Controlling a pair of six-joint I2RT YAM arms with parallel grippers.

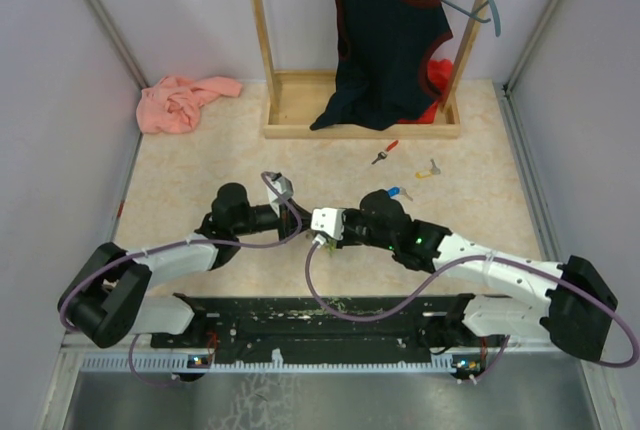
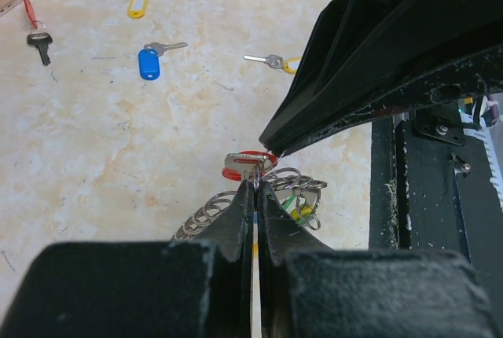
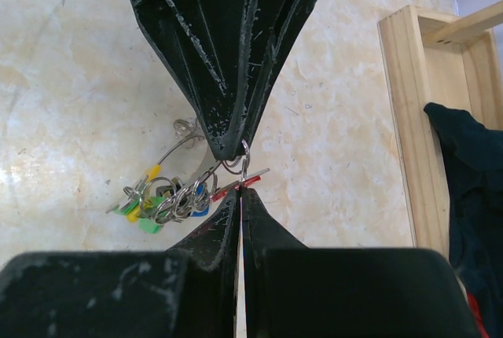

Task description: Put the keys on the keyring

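My two grippers meet at the table's centre. The left gripper (image 2: 257,186) is shut on a steel ring of the keyring (image 2: 206,214), a bunch of linked rings with green and yellow tags, also in the right wrist view (image 3: 169,196). The right gripper (image 3: 240,194) is shut on a red-headed key (image 3: 253,178), held against that ring; the key also shows in the left wrist view (image 2: 244,163). Loose keys lie beyond: a blue one (image 2: 149,63), a yellow one (image 2: 137,3), another yellow one (image 2: 277,60) and a black one on a red strap (image 2: 38,38).
A wooden clothes rack (image 1: 360,130) with a dark garment (image 1: 385,40) stands at the back. A pink cloth (image 1: 180,102) lies at the back left. Loose keys (image 1: 397,193) lie between rack and arms. A black rail (image 1: 330,315) runs along the near edge.
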